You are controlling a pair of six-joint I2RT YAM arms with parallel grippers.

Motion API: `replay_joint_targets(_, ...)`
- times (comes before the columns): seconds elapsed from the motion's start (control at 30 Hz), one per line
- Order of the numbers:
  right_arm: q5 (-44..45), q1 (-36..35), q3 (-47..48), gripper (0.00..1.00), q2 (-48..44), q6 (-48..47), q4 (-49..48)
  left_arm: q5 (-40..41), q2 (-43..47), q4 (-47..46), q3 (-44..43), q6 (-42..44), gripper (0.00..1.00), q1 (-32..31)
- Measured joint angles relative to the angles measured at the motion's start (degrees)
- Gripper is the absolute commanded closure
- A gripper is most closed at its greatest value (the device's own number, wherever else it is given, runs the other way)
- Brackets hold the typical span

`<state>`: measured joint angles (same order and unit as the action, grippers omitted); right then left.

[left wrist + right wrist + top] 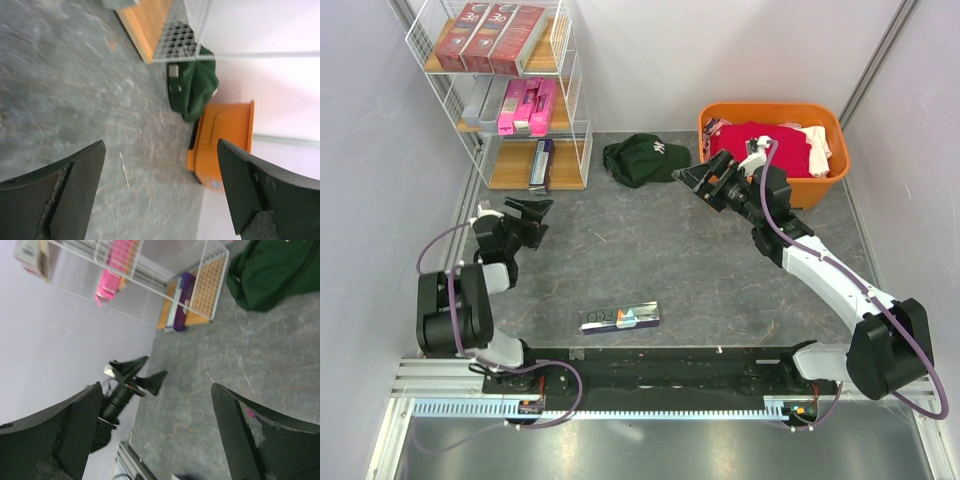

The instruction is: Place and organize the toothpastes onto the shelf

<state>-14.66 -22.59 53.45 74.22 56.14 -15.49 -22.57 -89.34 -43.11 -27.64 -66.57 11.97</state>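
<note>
One shiny holographic cardboard toothpaste box (pixel 620 319) lies unshelved at six o'clock. The left gripper (pixel 538 218) and right gripper (pixel 688 183) gape wide, empty. Next, one must descend and pinch it.

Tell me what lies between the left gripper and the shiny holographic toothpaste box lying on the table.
Nothing: in the top external view, only bare grey tabletop separates the open left gripper from the shiny holographic cardboard toothpaste box.
</note>
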Motion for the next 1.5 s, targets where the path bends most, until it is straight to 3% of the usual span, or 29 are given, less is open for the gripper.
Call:
replay_joint_targets(0.3, -4.6, -1.5, -1.6, 0.02, 0.3, -4.7, 9.3, -1.0, 23.6, 20.1, 2.3, 13.5, 0.0, -2.5)
replay_joint_targets(0.6, -7.4, -12.9, -2.7, 0.02, 9.2, -10.6, 19.9, 2.3, 43.1, 43.4, 2.1, 23.5, 0.0, -4.0)
replay_joint_targets(0.83, -10.8, -20.4, -0.7, 0.02, 18.9, -17.0, 32.2, 4.1, 45.7, 52.7, 1.5, 27.3, 0.0, -4.0)
replay_joint_targets(1.1, -13.4, -20.6, -1.9, 0.02, 17.0, -19.7, 38.3, 4.3, 45.4, 54.9, 1.5, 28.4, 0.0, -4.0)
replay_joint_targets(1.33, -15.4, -22.1, -3.1, 0.28, 13.5, -23.1, 41.9, 4.3, 44.5, 55.0, 1.5, 28.5, 0.0, -4.0)
replay_joint_targets(1.5, -17.2, -24.3, -4.7, 0.33, 14.5, -24.9, 43.9, 4.2, 44.2, 55.0, 1.7, 28.5, 0.0, -4.0)
